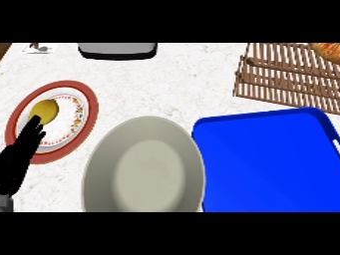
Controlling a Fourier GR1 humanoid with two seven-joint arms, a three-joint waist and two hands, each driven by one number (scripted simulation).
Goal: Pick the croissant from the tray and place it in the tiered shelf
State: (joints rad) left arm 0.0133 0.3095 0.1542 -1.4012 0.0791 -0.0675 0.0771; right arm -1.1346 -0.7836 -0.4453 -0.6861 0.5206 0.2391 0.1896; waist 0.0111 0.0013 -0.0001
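The croissant [338,52] is seen on the slatted tiered shelf [290,74] at the worktop's far right corner; the blue tray [275,164] is bare. The left hand [14,157] is rested near the left edge, fingers straight, nothing held. Nothing should be disturbed.

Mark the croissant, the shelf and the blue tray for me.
croissant [339,52]: head view, on its browned crust.
shelf [290,79]: head view, on its wooden slats.
tray [268,164]: head view, on its bare blue floor.
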